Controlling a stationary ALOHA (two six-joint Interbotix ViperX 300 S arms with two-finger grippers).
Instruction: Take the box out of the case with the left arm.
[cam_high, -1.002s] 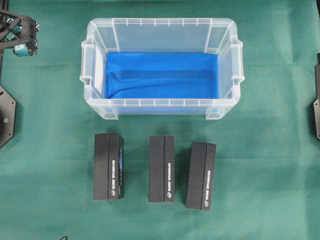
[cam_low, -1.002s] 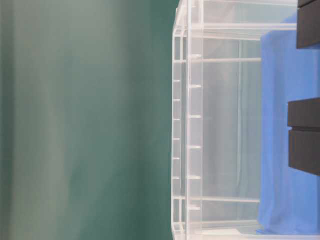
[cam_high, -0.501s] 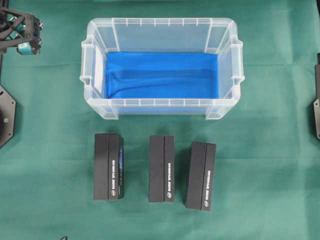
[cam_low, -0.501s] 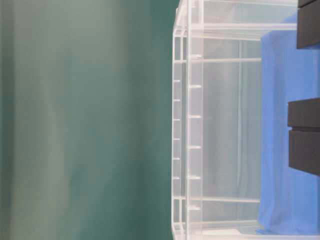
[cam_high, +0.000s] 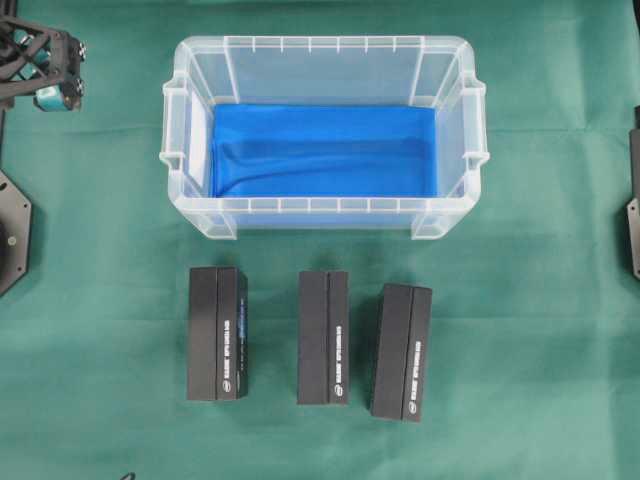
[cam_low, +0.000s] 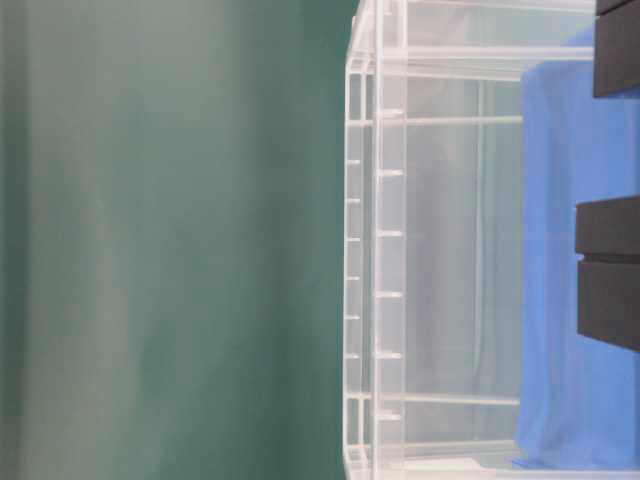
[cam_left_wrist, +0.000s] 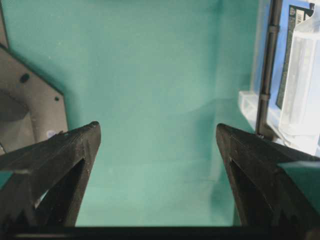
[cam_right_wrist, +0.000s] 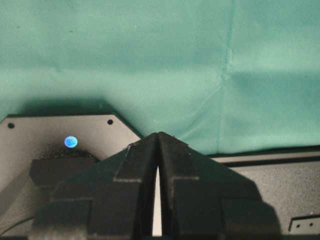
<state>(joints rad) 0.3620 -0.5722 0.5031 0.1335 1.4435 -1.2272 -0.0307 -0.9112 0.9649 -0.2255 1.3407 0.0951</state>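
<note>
Three black boxes (cam_high: 325, 337) lie in a row on the green tabletop (cam_high: 100, 330) just in front of the clear case (cam_high: 325, 205). The left pincer (cam_left_wrist: 157, 137) hangs wide open and empty at the case's left; the right pincer (cam_right_wrist: 159, 137) is closed on nothing.

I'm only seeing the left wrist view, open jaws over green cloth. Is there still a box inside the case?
Observer: No. Overhead, the case holds only its blue lining.
Operator: Where are the boxes, then?
Observer: Three black boxes lie side by side on the green cloth, in front of the case.
Operator: And the right gripper?
Observer: The right gripper is shut, jaws pressed together, holding nothing.
</note>
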